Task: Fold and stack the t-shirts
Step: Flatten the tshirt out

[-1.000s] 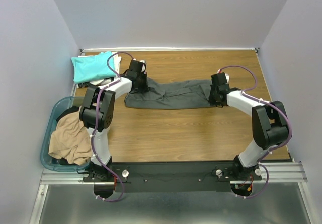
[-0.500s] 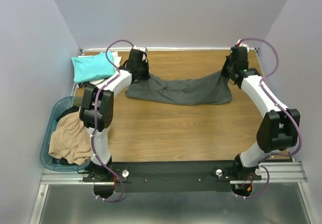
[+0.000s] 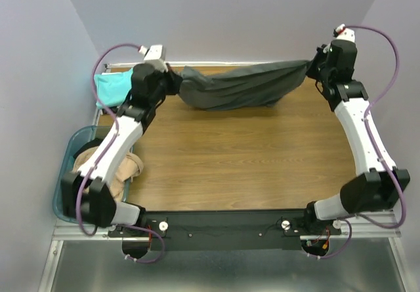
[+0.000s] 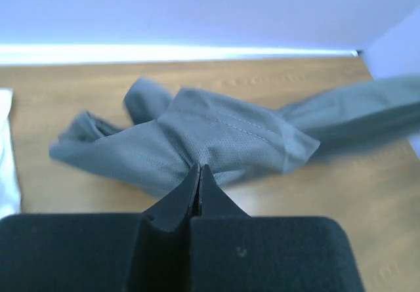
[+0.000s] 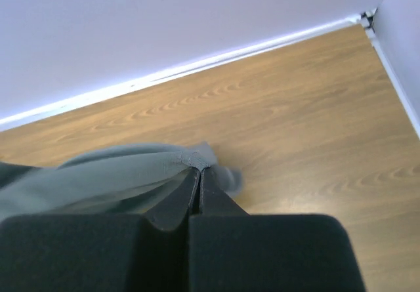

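The grey shirt (image 3: 239, 87) stretches between both grippers along the far edge of the table (image 3: 243, 167), sagging in the middle. The left gripper (image 4: 199, 174) is clamped tight on a bunched fold at the shirt's left end. The right gripper (image 5: 199, 172) pinches the right end near the far right corner. A teal shirt (image 3: 113, 88) lies far left. A tan shirt (image 3: 126, 170) sits in the basket (image 3: 64, 174), near left.

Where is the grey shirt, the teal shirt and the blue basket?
dark grey t-shirt (image 3: 239, 87), top view, its sagging middle
teal t-shirt (image 3: 110, 90), top view, its flat middle
basket (image 3: 63, 174), top view, its left rim
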